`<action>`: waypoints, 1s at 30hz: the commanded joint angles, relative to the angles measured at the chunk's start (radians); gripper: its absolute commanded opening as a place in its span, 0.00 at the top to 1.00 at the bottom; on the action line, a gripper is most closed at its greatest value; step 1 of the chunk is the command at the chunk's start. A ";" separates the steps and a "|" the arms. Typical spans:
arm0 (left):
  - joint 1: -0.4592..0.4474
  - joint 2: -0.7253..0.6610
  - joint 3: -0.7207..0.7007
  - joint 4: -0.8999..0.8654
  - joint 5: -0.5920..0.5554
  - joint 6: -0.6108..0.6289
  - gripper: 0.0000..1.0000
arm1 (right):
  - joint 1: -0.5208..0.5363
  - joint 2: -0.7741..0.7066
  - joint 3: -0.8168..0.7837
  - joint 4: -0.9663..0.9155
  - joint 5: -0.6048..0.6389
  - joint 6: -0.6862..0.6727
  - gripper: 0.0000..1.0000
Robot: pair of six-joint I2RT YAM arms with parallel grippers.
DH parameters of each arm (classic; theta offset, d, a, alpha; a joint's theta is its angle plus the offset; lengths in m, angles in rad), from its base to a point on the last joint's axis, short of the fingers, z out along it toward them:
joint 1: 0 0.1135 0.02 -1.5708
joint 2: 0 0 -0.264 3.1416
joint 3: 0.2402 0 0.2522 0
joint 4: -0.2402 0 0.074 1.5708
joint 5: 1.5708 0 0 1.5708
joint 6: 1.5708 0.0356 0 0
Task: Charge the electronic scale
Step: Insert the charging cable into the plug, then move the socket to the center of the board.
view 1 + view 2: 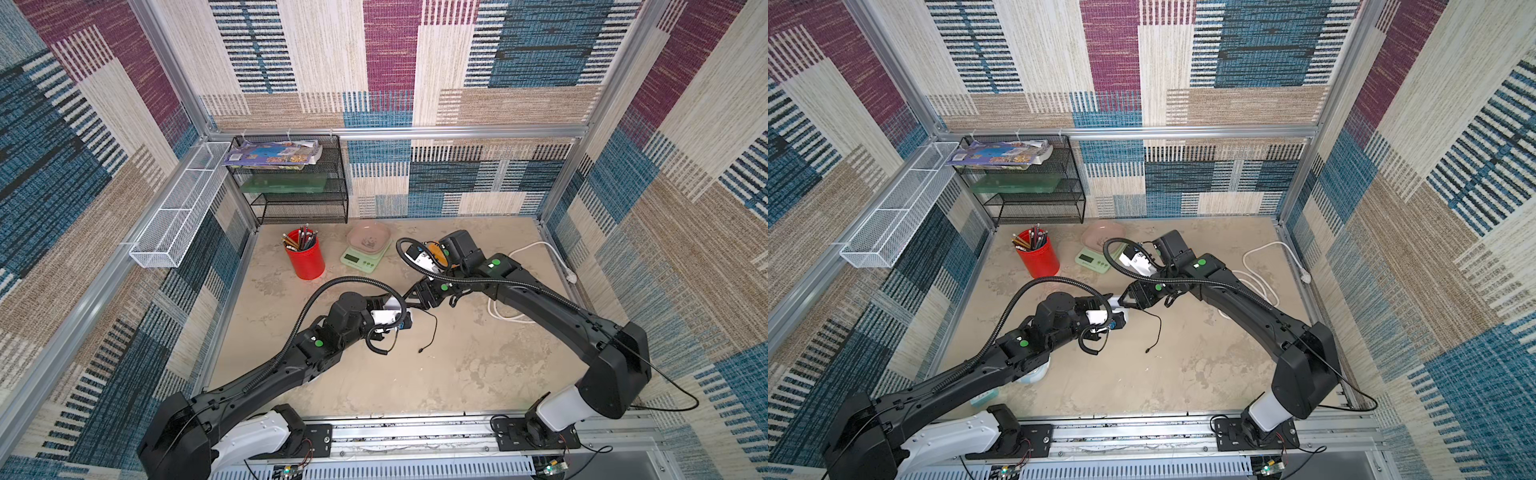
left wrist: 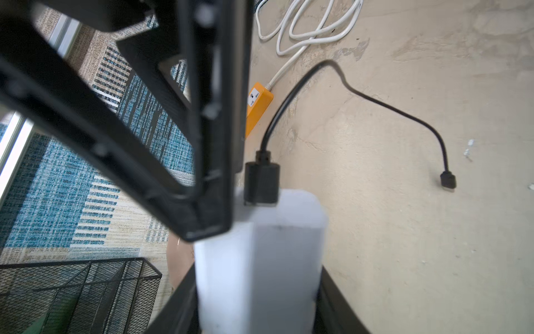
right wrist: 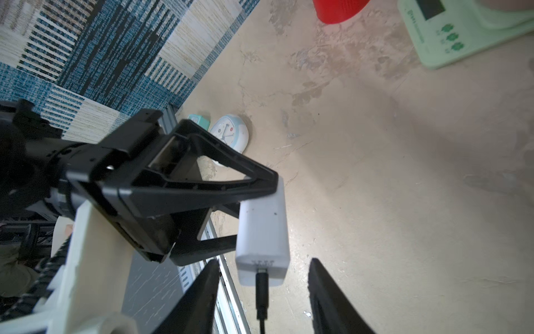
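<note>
The mint-green electronic scale [image 1: 360,259] with its pink tray [image 1: 369,237] stands at the back of the table; its front also shows in the right wrist view [image 3: 450,34]. Mid-table, my left gripper [image 2: 257,303] is shut on a white charger block [image 2: 260,260], which is also visible in the right wrist view [image 3: 263,231]. A black cable [image 2: 361,94] is plugged into the block by its plug [image 2: 262,182]. Its loose end [image 1: 421,351] lies on the table. My right gripper [image 3: 261,277] stands open on either side of the plug [image 3: 261,283], touching nothing.
An orange power strip [image 2: 258,107] with a coiled white cord [image 1: 536,249] lies behind the right arm. A red pencil cup [image 1: 305,257] stands left of the scale. A black mesh shelf [image 1: 291,187] is at the back left. A light-blue clock [image 3: 231,133] sits near the front left.
</note>
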 commanded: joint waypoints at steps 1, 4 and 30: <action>0.001 0.015 0.003 0.042 0.012 -0.040 0.74 | -0.025 -0.055 -0.018 0.092 -0.001 -0.007 0.36; 0.002 0.028 0.006 0.046 0.019 -0.058 0.74 | -0.063 -0.119 -0.043 0.139 0.028 -0.013 0.30; 0.008 -0.010 0.057 0.054 0.213 -0.335 0.72 | -0.438 0.407 0.187 0.364 0.500 0.138 0.21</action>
